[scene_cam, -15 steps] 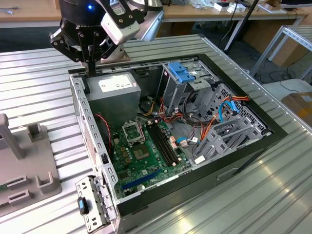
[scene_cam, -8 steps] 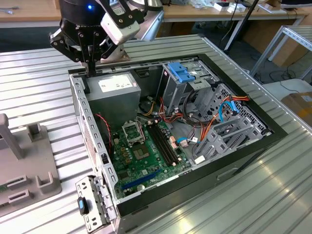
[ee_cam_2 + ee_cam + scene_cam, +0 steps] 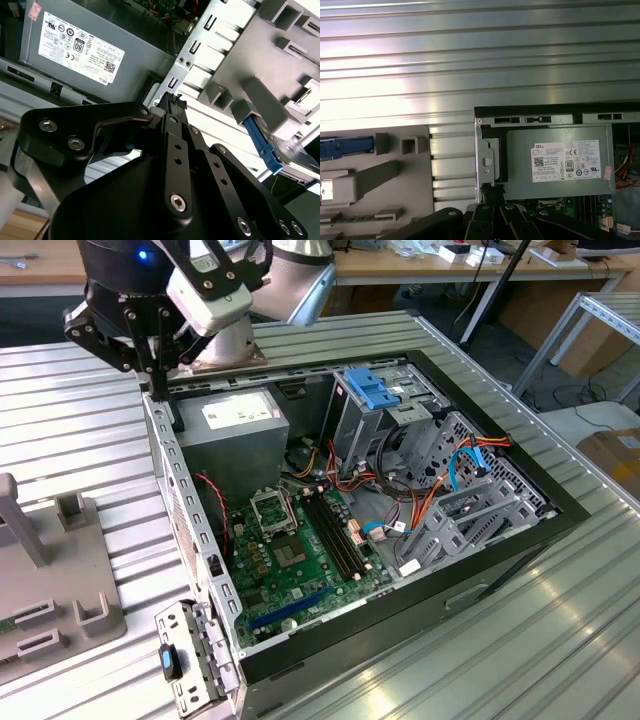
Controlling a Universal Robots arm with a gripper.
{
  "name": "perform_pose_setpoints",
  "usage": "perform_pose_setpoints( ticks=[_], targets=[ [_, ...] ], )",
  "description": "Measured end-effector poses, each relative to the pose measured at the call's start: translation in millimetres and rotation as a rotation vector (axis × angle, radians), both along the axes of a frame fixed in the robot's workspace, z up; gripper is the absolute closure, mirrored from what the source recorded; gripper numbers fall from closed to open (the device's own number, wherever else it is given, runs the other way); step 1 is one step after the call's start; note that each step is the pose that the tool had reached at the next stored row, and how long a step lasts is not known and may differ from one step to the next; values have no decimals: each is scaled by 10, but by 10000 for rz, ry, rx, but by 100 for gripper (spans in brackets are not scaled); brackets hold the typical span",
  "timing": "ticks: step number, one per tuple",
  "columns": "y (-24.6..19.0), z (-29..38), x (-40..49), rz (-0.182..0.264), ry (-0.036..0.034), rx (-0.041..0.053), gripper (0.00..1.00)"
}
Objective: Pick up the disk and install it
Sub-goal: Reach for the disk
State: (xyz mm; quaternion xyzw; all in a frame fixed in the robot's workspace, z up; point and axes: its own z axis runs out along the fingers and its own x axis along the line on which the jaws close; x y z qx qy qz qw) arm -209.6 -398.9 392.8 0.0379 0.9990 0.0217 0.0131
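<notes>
The disk sits on the grey fixture beside the computer case. I see its blue rail [image 3: 342, 146] in the first wrist view, and in the second wrist view the blue rail [image 3: 261, 146] with a bit of silver metal beside it. My black gripper [image 3: 160, 390] hangs over the case's side wall at the corner by the power supply, apart from the disk. In both wrist views its fingertips [image 3: 170, 100] [image 3: 492, 190] are pressed together with nothing between them.
The open computer case [image 3: 480, 570] holds a grey power supply [image 3: 235, 420], a green motherboard [image 3: 300, 560], cables and a metal drive cage with a blue bracket [image 3: 372, 388]. The grey fixture [image 3: 60, 590] lies at the exterior view's left on the ribbed metal table [image 3: 80, 420].
</notes>
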Motion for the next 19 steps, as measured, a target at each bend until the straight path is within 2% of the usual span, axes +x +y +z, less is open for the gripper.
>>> perform_pose_setpoints(
  ticks=[3, 5, 10, 11, 17, 19],
  targets=[
    [0, 0, -92, 1, 0, 0, 89],
    [0, -1, -195, 0, 0, 0, 89],
    [0, -2, -325, 0, 0, 0, 89],
    [0, -3, -385, 0, 0, 0, 89],
    [0, -3, -526, 0, 0, 0, 89],
    [0, -3, -532, 2, 0, 0, 89]
  ],
)
